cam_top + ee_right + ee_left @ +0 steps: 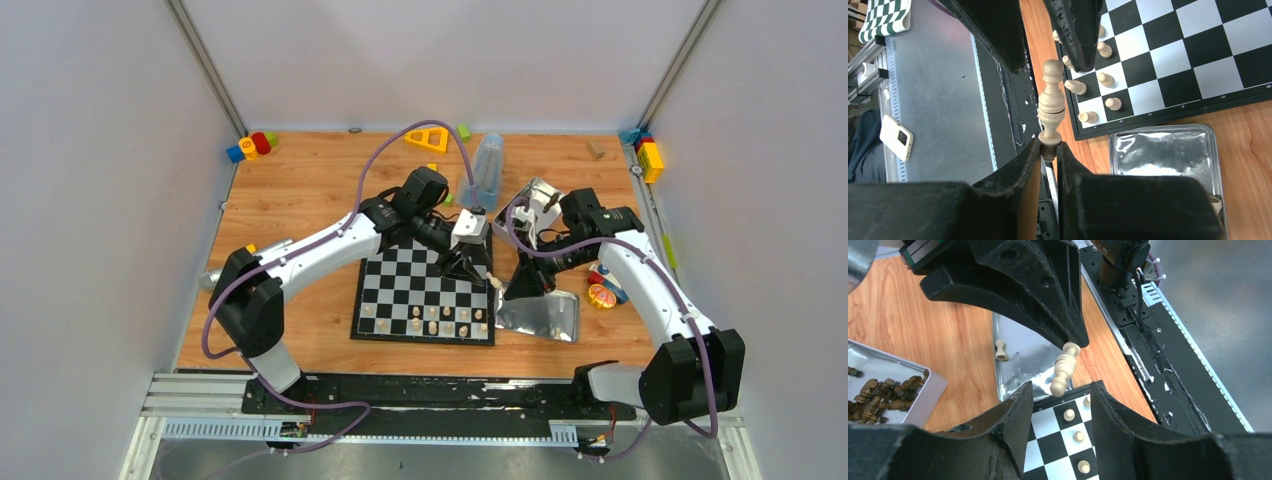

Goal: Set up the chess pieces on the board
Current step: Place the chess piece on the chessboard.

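Note:
The checkered board lies mid-table with several cream pawns along its near rows. My right gripper is shut on the base of a tall cream chess piece, held tilted above the board's near right corner. In the right wrist view the gripper pinches the piece's dark foot. My left gripper hovers over the board's right side, open and empty. In the left wrist view its gap faces the held piece, with the board and pawns below.
A shiny tin lies right of the board and holds one cream pawn. Another tin holds dark brown chessmen. Coloured blocks sit at the back left and right. A clear bottle lies behind the board.

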Robot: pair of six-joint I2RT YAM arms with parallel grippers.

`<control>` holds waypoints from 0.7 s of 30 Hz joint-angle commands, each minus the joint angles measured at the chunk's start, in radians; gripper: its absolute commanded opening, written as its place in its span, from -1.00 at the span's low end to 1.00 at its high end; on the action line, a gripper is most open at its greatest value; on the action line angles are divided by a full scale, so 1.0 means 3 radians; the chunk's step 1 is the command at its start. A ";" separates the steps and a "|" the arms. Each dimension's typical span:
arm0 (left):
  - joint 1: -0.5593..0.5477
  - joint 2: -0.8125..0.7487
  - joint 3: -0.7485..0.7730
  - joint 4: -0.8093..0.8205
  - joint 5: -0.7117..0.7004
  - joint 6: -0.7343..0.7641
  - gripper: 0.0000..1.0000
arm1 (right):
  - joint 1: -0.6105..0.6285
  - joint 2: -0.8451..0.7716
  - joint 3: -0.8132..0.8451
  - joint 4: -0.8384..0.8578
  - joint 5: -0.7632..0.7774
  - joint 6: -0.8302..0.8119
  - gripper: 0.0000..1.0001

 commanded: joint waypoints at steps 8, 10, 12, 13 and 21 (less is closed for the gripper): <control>-0.0076 0.0100 0.0175 0.0088 0.0146 -0.0019 -0.07 | 0.0028 -0.0037 0.0098 0.0104 -0.0126 0.0044 -0.99; -0.0082 0.0114 0.0197 0.0085 0.0145 -0.0024 -0.15 | 0.0029 -0.0034 0.0089 0.0107 -0.0113 0.0048 -0.99; -0.0086 0.0125 0.0214 0.0084 0.0149 -0.0031 -0.22 | 0.0025 -0.0037 0.0083 0.0110 -0.0113 0.0049 -0.99; -0.0087 0.0138 0.0219 0.0075 0.0151 -0.0035 -0.28 | 0.0025 -0.0032 0.0079 0.0110 -0.0114 0.0049 -0.99; -0.0090 0.0148 0.0288 -0.0161 0.0123 0.0122 -0.77 | 0.0027 -0.0046 0.0041 0.0146 -0.0027 0.0057 -1.00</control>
